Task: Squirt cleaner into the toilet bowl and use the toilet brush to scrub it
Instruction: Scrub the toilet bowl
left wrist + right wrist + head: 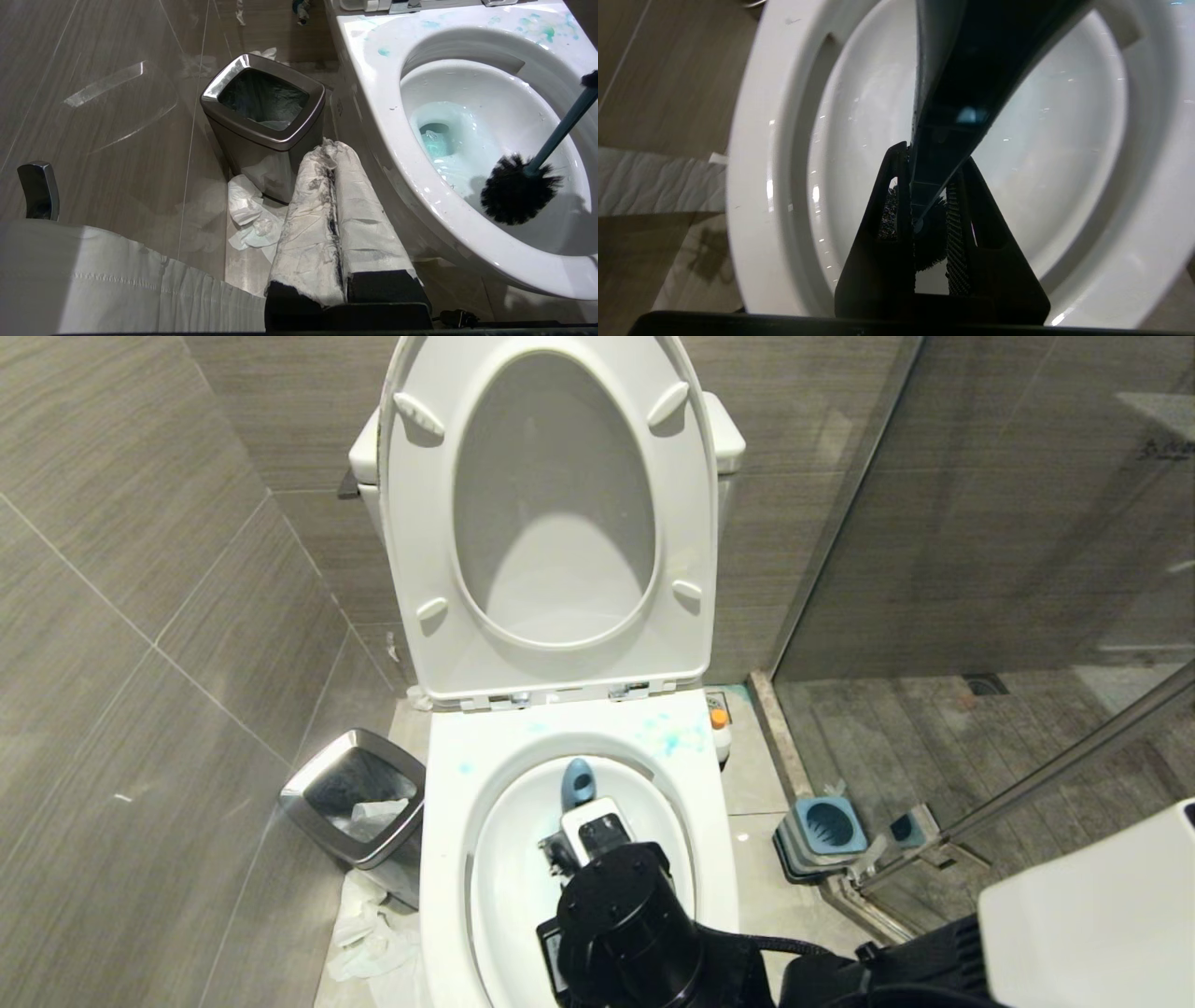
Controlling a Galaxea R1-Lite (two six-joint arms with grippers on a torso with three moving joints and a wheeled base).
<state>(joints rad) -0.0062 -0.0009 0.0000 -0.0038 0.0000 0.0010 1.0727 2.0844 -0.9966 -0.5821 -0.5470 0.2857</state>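
Observation:
The toilet bowl (pixel 448 775) is open, with its seat and lid raised. My right gripper (pixel 931 156) hangs over it, shut on the slate-blue handle (pixel 952 93) of the toilet brush. The handle's holed end (pixel 577 782) sticks up past my wrist. The black bristle head (pixel 518 189) sits low against the bowl's inner wall. Turquoise cleaner (pixel 439 144) tints the water, and splashes (pixel 672 735) mark the rim's back. A small whitish bottle with an orange top (pixel 719 733) stands on the floor beside the bowl. My left gripper (pixel 329 149), wrapped in white paper, is shut and empty beside the bowl.
A steel-rimmed black bin (pixel 359 793) stands at the bowl's left, with crumpled tissue (pixel 373 933) on the floor near it. The blue-grey brush holder (pixel 826 831) sits to the right, by the glass shower partition (pixel 980 523). Tiled walls close in on the left and behind.

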